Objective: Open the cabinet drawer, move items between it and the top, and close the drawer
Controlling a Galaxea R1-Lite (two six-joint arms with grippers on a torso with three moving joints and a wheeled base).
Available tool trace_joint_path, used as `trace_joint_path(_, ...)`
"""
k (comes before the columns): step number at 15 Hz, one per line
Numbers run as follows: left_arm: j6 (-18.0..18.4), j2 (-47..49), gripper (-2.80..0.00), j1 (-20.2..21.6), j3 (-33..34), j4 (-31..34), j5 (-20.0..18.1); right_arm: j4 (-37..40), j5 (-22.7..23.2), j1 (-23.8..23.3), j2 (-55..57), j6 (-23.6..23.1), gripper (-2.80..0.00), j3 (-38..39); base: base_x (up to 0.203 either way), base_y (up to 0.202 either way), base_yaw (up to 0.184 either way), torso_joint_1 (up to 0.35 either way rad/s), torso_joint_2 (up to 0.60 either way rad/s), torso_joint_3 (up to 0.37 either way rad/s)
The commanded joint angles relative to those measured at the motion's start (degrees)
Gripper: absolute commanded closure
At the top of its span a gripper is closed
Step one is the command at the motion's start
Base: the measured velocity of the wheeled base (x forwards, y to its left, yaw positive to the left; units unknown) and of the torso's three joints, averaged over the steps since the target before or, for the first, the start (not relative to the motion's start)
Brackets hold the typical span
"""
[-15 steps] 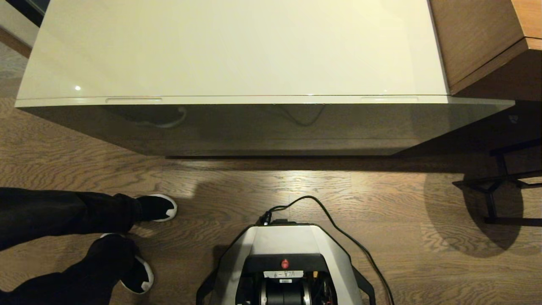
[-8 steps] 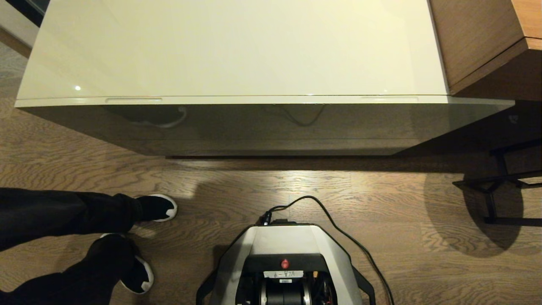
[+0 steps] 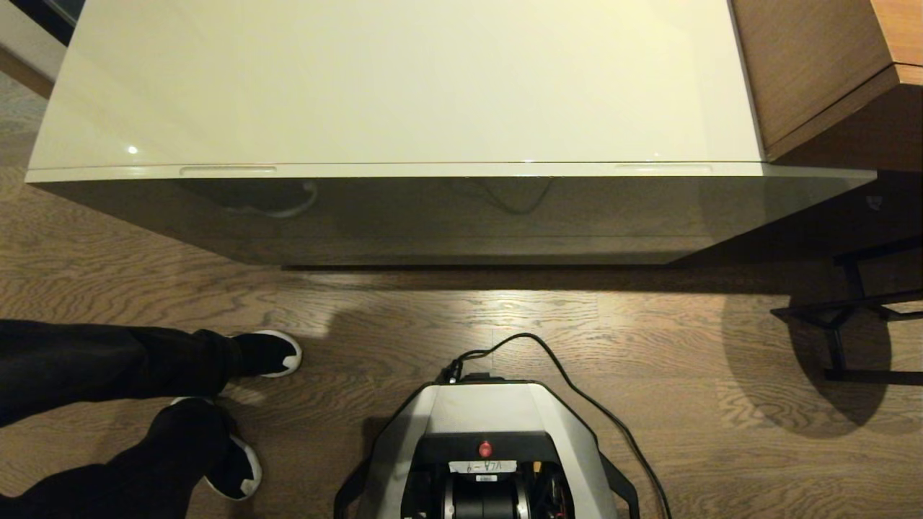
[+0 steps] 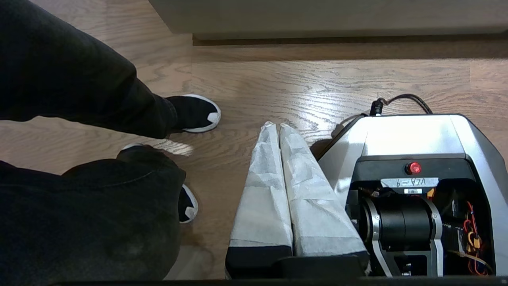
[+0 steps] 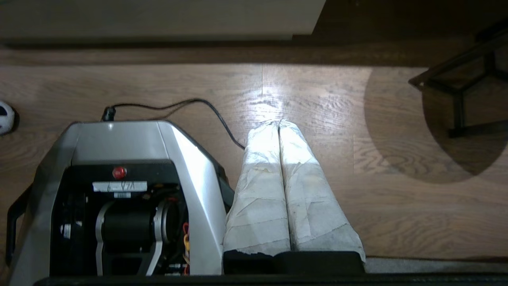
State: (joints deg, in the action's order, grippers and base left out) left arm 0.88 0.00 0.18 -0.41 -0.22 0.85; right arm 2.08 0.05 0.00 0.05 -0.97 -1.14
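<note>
Glossy cream top (image 3: 404,79) above flush cabinet drawer (image 3: 461,171); left gripper (image 4: 279,127) and right gripper (image 5: 278,123) pressed together.

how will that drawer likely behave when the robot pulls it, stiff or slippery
The drawer spans the whole cabinet, so a pull at one slot alone might skew it. Its front looks glossy, so fingers would probably slip anywhere but in the slots. It looks rigid, unlikely to flex.
</note>
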Motion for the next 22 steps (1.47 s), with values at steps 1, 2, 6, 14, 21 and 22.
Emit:
trace_joint_path(1,0.0,0.1,0.0,0.1,-0.1,0.0,0.0,0.0,0.0,0.1,0.0,0.0,0.0,-0.4,0.0,0.0,0.0,0.0,0.0,0.0)
trace_joint_path(2,-0.3,0.1,0.0,0.0,0.3,0.6,-0.3,-0.1,0.0,0.1,0.0,0.0,0.0,0.1,0.0,0.0,0.0,0.0,0.0,0.0)
trace_joint_path(6,-0.1,0.1,0.0,0.0,0.3,0.7,-0.3,0.6,-0.1,0.1,0.0,0.7,0.0,0.1,0.0,0.0,0.0,0.0,0.0,0.0)
trace_joint_path(14,-1.2,0.1,0.0,0.1,0.4,0.5,-0.5,25.0,12.4,-0.1,1.6,8.5,0.0,-27.4,0.0,0.0,0.0,0.0,0.0,0.0)
trace_joint_path(21,-1.0,6.5,0.0,0.0,-11.4,3.9,-0.8,12.5,23.6,-2.9,28.0,31.3,0.0,-33.8,0.0,0.0,0.0,0.0,0.0,0.0)
trace_joint_path(22,-3.0,11.1,0.0,0.1,-15.6,3.9,-0.7,15.3,22.3,-3.2,27.1,32.1,0.0,-37.0,0.0,0.0,0.0,0.0,0.0,0.0)
